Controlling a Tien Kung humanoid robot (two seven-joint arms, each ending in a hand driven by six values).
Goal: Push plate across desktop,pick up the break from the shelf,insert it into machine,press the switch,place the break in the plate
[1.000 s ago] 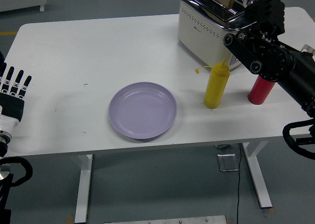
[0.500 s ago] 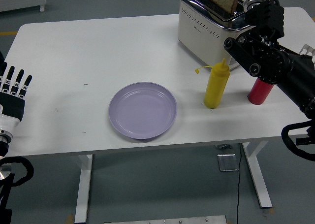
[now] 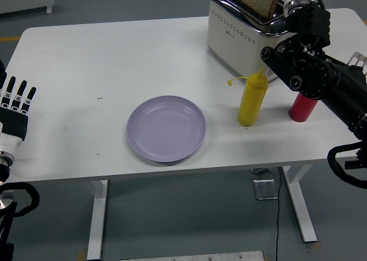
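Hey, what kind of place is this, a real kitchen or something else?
Probably a robot lab or workshop, not a kitchen: a bare white table on a grey concrete floor, with only a toaster, a purple plate and two sauce bottles staged like a breakfast mock-up.

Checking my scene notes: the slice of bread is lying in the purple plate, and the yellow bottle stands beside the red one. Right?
Not quite. The head view shows the bread sticking out of the toaster slot; the purple plate holds nothing. The yellow bottle does stand beside the red one.

Left hand (image 3: 14,103) rests open; right hand (image 3: 307,14) reaches far forward.
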